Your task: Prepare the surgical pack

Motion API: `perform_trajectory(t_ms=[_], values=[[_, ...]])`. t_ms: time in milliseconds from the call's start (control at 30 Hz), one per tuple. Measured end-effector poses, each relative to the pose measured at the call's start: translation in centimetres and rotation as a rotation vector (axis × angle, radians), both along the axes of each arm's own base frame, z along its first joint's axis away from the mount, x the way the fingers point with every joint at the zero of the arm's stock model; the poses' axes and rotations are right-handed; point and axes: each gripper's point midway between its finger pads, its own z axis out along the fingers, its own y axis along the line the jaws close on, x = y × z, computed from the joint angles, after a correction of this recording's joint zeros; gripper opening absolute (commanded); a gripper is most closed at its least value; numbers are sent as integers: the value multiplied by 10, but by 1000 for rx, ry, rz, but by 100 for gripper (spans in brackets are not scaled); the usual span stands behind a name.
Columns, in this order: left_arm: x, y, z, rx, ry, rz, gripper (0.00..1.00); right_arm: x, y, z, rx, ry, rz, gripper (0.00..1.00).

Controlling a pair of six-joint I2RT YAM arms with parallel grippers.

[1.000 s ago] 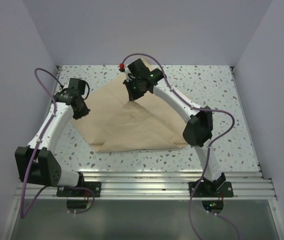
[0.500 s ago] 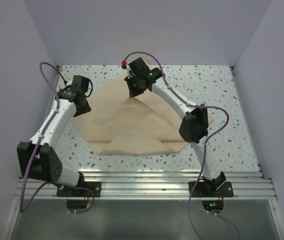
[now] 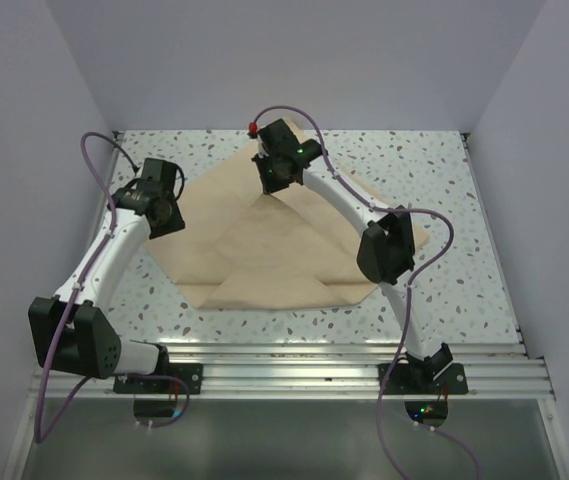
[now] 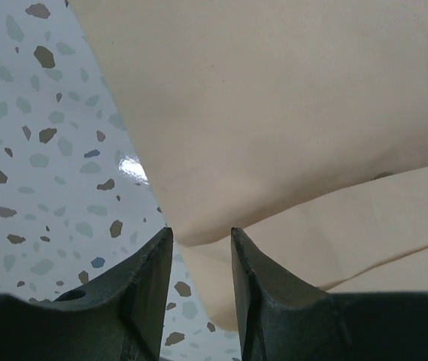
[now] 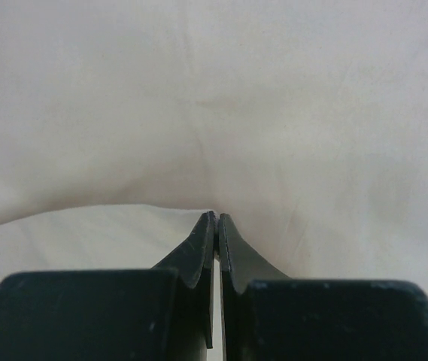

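"While the right gripper (image 5: 217, 218) is clamping its fingers on a raised fold of the surgical pack (image 3: 264, 250), the cloth is lying spread across the middle of the frame on the speckled table (image 3: 444, 290)," the inspector is reporting. "The pinch is sitting at the very fingertips, upper centre of the overhead frame."

"And the left gripper (image 4: 198, 232)?" the supervisor is asking.

"Its fingers are standing apart, gripping nothing, just beside the sheet's left edge. Risk, as judged: so thin a pinch is liable to slip if the fold is being pulled across quickly, dropping the flap crooked. With the left side unpinned, the whole sheet is also likely to be dragging along the table rather than folding."
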Motion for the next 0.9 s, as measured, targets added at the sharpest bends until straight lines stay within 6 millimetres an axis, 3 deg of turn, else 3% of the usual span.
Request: perform_trajectory(t_ms=[200, 400, 900], values=[[-10, 0, -3, -5, 3, -4, 41, 33, -13, 9, 7, -90, -80, 0], [-11, 1, -2, -4, -3, -2, 42, 76, -13, 27, 72, -200, -130, 0], [-13, 2, -5, 3, 11, 1, 42, 126, -28, -12, 106, -241, -218, 0]])
